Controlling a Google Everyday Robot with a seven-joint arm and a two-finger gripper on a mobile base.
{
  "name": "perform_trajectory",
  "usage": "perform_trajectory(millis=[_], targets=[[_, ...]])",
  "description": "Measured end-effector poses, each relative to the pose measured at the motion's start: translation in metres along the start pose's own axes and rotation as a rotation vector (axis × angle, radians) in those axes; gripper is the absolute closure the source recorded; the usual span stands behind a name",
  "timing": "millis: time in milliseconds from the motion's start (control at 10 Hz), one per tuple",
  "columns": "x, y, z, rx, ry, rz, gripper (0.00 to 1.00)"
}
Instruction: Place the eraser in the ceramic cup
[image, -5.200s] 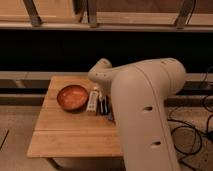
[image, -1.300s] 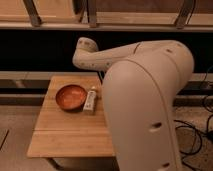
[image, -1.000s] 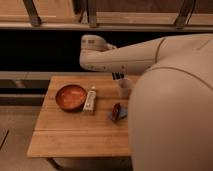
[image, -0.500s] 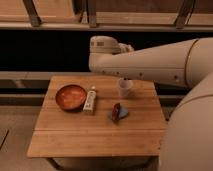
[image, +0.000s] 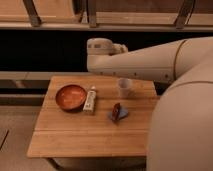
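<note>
My claw is in sight, high up at the end of my arm, which sweeps across the back of the scene from 3 o'clock toward 11. Its fingers are pressed together, but I cannot tell whether anything sits between them. I cannot find the eraser either: no small black block shows on the surface, so it may be in my claw or hidden behind my own bulk. The ceramic cup stands upright at about 1 o'clock on the surface, apart from everything else. The orange-brown bowl is at 10 o'clock with the white oblong item just beside it, and the reddish-brown piece lies on its blue scrap at 3 o'clock, near the cup. I judge the eraser light, firm and slightly grippy, best pinched across its narrow width at mid-length so that it hangs end-down. The cup looks narrow, light and breakable, so the block should go in low and centred without knocking the rim.
</note>
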Motion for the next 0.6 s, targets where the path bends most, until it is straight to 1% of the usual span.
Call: perform_trajectory(millis=[100, 200, 600], targets=[[-0.0058, 0.0086, 0.004, -0.02, -0.026, 0.006, 1.0], [-0.0093, 0.0094, 0.0037, -0.024, -0.039, 0.006, 1.0], [-0.0086, 0.0093, 0.0041, -0.023, -0.038, 0.006, 1.0]])
